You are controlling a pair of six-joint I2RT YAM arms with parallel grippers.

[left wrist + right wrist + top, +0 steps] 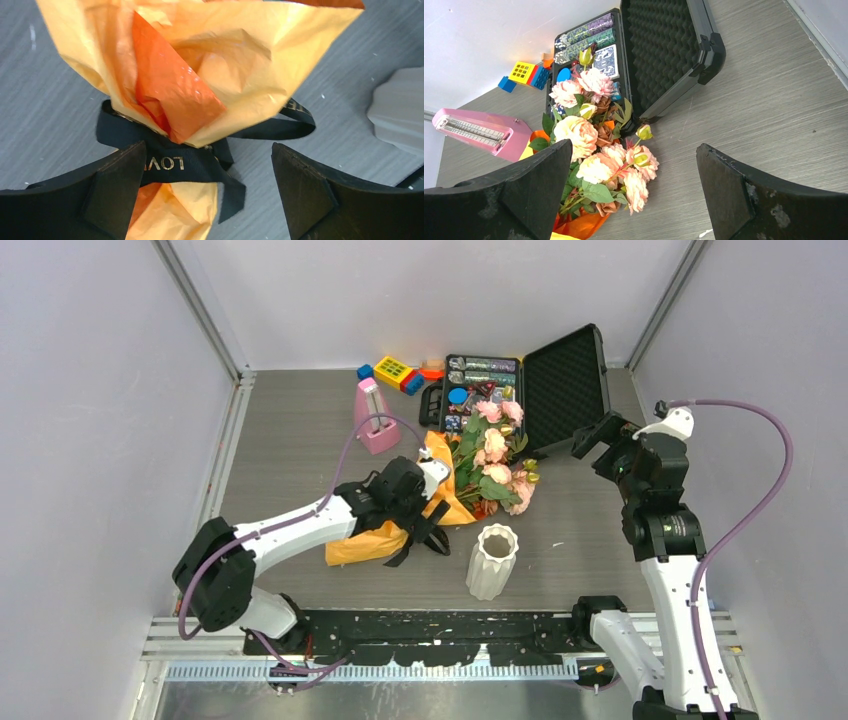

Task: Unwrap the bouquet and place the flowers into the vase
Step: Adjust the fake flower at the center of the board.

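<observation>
The bouquet (470,475) lies on its side mid-table, its crinkled orange paper (365,542) toward the left arm. The pink, peach and cream flowers (495,455) point toward the back. A black ribbon (170,162) is tied round the paper (215,60). My left gripper (209,146) hangs open just above that ribbon, its left finger beside the knot, holding nothing. In the top view the left gripper (418,502) sits over the wrap's waist. The white ribbed vase (492,560) stands upright in front of the bouquet. My right gripper (598,435) hovers open to the right, apart from the flowers (594,150).
An open black case (560,380) with foam lid and cards stands behind the flowers. A pink metronome-shaped object (375,420) stands back left, with coloured toy blocks (395,372) behind it. Grey walls close in on three sides. The vase (400,112) edge shows at the right in the left wrist view.
</observation>
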